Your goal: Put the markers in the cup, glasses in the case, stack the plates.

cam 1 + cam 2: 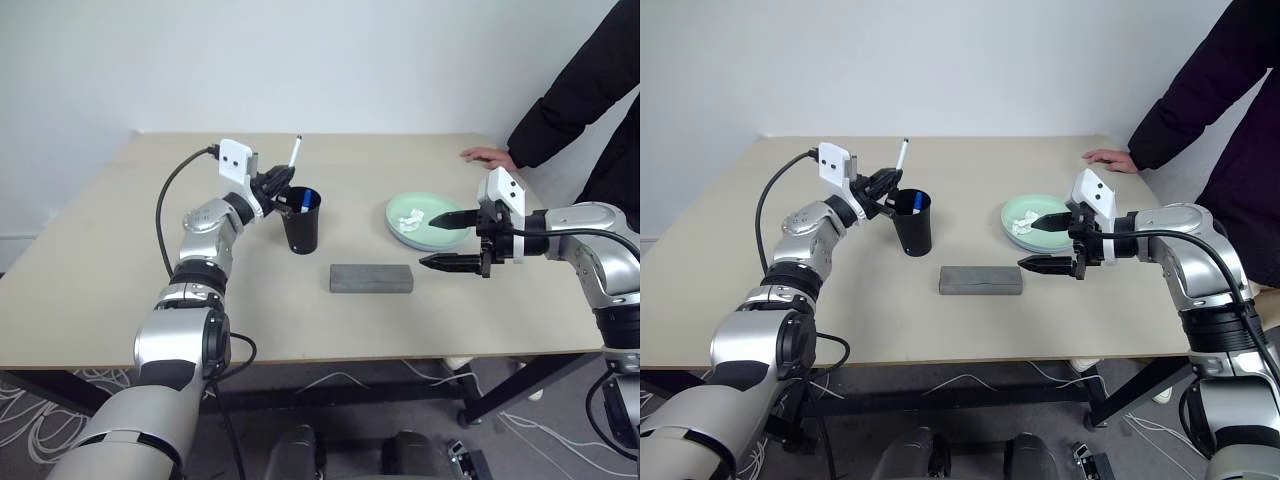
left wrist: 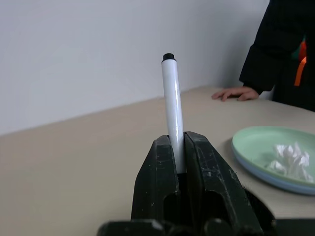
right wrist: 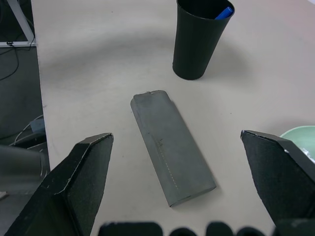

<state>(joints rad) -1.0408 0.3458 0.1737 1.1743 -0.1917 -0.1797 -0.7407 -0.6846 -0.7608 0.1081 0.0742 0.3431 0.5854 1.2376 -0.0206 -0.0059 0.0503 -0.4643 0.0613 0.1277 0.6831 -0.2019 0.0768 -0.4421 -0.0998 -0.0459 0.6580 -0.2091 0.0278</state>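
**Black-capped marker held beside the cup, right tool wide over the case**

The left tool (image 1: 272, 186) was clamped on the thin white-barrelled marker with the black cap (image 1: 295, 152), which stood nearly upright, its capped end rising above the fingers. The tool sat just beside the rim of the black tapered plastic cup (image 1: 301, 222), on the cup's left as the head views showed it. The left wrist view gave the grip close up: the two black fingers (image 2: 156, 182) were pressed against the white barrel (image 2: 172, 108) from both sides. Whether the marker's lower end reached the cup's mouth could not be told.

The blue end of the second white marker (image 3: 224, 12) poked out at the cup's rim; the right wrist view showed it leaning against the inner wall, while the head views showed a patch of blue (image 1: 308, 196) there.

The right tool (image 1: 1048, 243) hung above the beige table (image 1: 100, 280) with its fingers spread wide apart and holding nothing. Its wrist view looked down between them at the grey fabric-covered rectangular case (image 3: 170, 145), lying closed on the table near the cup and apart from it.

The pale mint green plate (image 1: 400, 213) lay near the right tool with the light blue plate's edge (image 2: 266, 174) showing beneath it, clearest in the left wrist view. A crumpled white tissue (image 1: 414, 218) lay on top. A person's hand (image 1: 487, 156) rested on the table's far edge.
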